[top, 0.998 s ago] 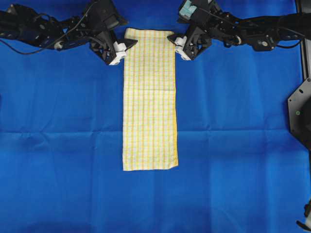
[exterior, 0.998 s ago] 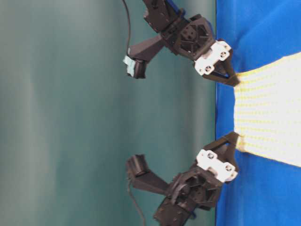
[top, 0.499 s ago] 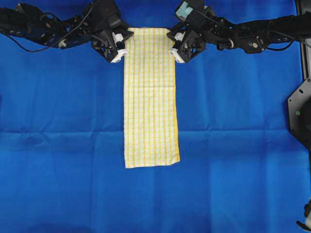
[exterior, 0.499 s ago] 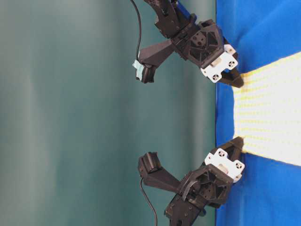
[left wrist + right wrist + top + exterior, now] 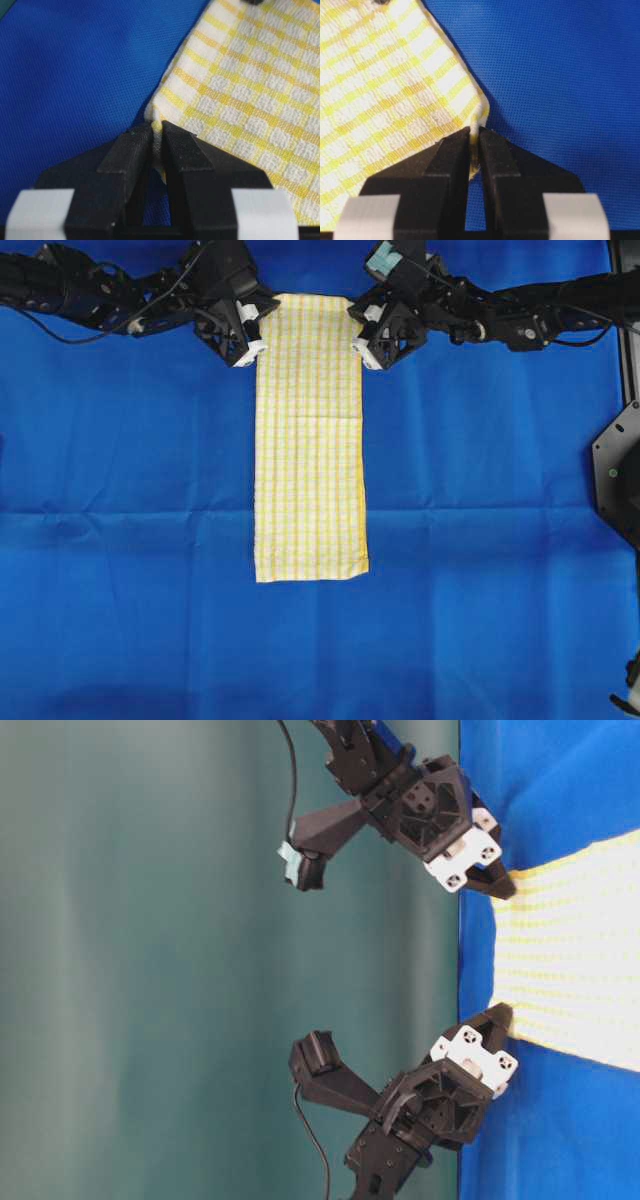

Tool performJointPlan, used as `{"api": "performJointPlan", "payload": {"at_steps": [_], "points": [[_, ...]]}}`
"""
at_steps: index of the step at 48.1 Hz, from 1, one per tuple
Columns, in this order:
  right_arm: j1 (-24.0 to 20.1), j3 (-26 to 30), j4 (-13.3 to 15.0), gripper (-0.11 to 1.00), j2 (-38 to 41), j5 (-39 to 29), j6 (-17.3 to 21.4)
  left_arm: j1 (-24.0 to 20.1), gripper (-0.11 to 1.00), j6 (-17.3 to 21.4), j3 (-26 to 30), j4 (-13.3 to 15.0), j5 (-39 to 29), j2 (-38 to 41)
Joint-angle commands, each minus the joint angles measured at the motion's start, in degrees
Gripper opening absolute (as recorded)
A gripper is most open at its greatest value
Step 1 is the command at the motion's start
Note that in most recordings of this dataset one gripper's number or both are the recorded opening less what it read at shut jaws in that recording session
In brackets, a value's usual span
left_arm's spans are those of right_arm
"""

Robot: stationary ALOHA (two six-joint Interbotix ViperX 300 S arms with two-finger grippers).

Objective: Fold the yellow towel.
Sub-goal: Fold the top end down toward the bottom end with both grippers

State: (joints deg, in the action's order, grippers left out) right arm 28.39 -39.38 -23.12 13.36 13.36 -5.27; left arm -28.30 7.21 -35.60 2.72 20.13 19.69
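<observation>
Yellow towel [image 5: 308, 440] lies as a long strip down the middle of the blue surface [image 5: 120, 540] in the overhead view, with the left gripper [image 5: 254, 328] and right gripper [image 5: 360, 330] at its two far corners. From table level, both sets of fingers meet the towel's end edge low against the cloth. The left wrist view shows fingers [image 5: 131, 155] pinched shut on a thin corner fold; the right wrist view shows the same with only the hem caught. Such shallow grips could slip when lifted, dropping one corner and skewing the fold.
</observation>
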Motion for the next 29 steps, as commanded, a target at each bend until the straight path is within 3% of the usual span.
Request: {"api": "performJointPlan", "payload": {"at_steps": [1, 29], "points": [[0.09, 0.18, -0.18, 0.04, -3.08, 0.7, -0.09, -0.09, 0.06, 0.44, 1.41, -0.09, -0.62, -2.81], [-0.88, -0.97, -0.62, 0.04, -6.06, 0.53, -0.09, 0.97, 0.06, 0.7, -0.53, -0.09, -2.81, -7.73]]}}
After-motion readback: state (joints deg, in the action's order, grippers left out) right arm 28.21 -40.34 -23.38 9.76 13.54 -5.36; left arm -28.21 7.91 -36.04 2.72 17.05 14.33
